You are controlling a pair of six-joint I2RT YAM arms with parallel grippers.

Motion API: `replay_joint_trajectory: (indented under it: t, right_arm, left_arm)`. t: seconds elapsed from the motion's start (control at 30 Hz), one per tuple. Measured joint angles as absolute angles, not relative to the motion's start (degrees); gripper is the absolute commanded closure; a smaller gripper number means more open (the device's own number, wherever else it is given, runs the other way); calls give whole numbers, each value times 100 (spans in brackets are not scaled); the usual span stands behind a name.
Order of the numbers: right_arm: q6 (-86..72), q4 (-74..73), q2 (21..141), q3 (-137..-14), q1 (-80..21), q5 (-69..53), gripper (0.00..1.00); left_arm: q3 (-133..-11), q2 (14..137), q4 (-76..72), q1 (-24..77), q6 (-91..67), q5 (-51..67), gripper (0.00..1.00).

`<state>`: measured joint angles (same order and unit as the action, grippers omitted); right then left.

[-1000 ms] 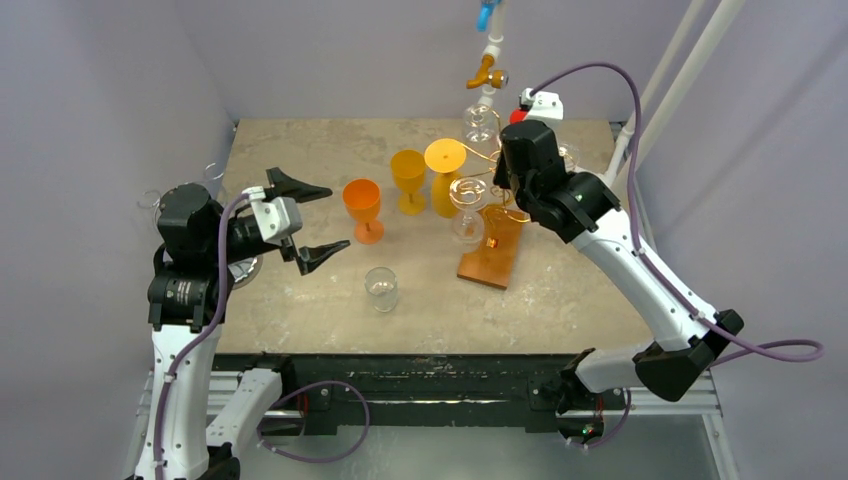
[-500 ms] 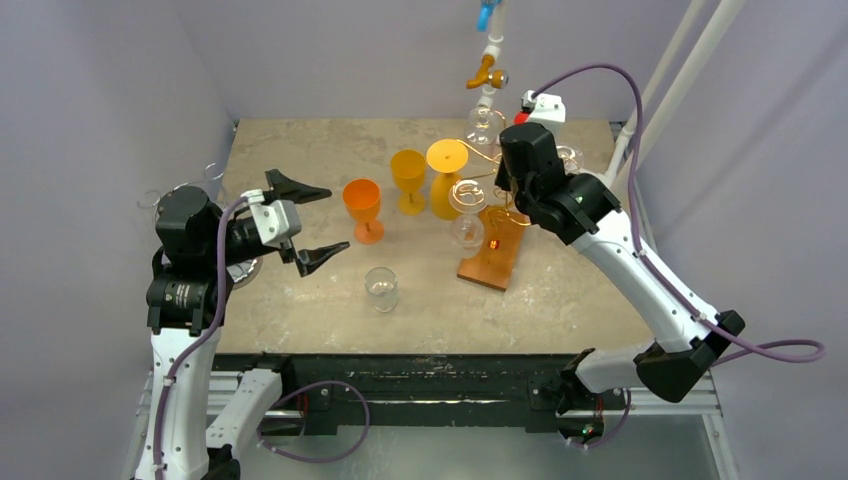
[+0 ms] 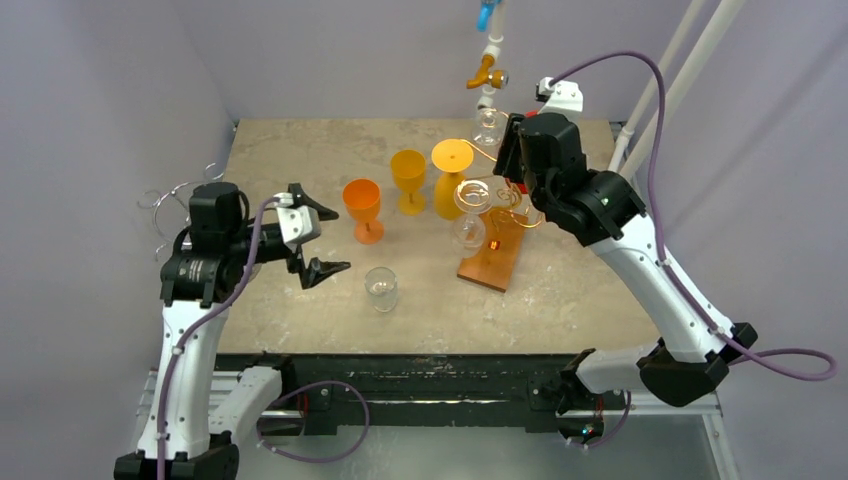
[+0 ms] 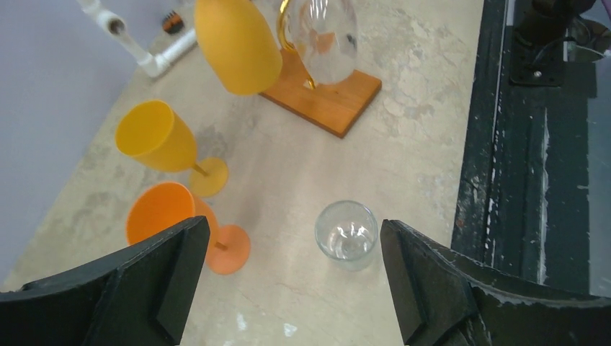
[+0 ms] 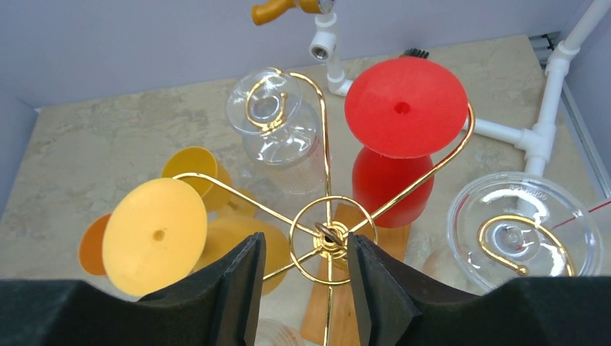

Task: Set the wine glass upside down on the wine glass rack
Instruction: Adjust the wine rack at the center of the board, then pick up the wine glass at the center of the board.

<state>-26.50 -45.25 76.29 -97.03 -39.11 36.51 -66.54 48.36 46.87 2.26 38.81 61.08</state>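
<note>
The right claw [image 5: 302, 249] hangs right over the gold wire rack [image 3: 492, 258], its fingers apart and gripping nothing, with the rack's centre ring showing in the gap. Upside down on the hooks hang a yellow wine glass [image 5: 155, 234], a red wine glass [image 5: 405, 108], a clear wine glass [image 5: 270, 108] and a second clear wine glass [image 5: 522, 223]. The left claw [image 3: 335, 240] is spread wide above the worktop [image 3: 300, 150], near an upright orange glass [image 3: 362, 205] and a small clear tumbler [image 3: 381, 287].
</note>
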Motion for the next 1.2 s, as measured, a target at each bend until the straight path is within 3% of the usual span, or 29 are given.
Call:
replay_joint_trajectory:
  t: [0.27,0.33,0.43,0.47,0.6,0.77,1.1,1.2]
  right_arm:
    - [-2526,-4650,7575,-10475,-3911,3629,28]
    - [-2506,-4713,7548,-10700,-3911,3625,21]
    - [-2502,-4766,7441,-10965,-3911,3522,3]
    - [-2497,-4770,7391,-11000,-3911,3487,1]
    - [-2486,-4851,7220,-11194,-3911,3264,1]
    - [-2565,-4893,7081,-11194,-3951,2860,1]
    - [-2941,-5078,6879,-10726,-4934,2598,1]
    - [-3164,-5238,6735,-10484,-5371,2620,1]
  left_arm:
    - [-6062,5739,5968,231,4915,5704,0]
    - [-5929,5859,6047,287,4919,5581,0]
    - [-5749,6064,5876,766,4663,5236,0]
    - [-5680,6130,5723,1041,4482,5068,0]
    - [-5540,6412,5146,1909,3826,4458,0]
    - [-5651,6882,4532,2029,3330,3861,4]
    - [-5636,7360,4064,2029,3065,3660,27]
    - [-5577,7594,4007,2034,3055,3712,41]
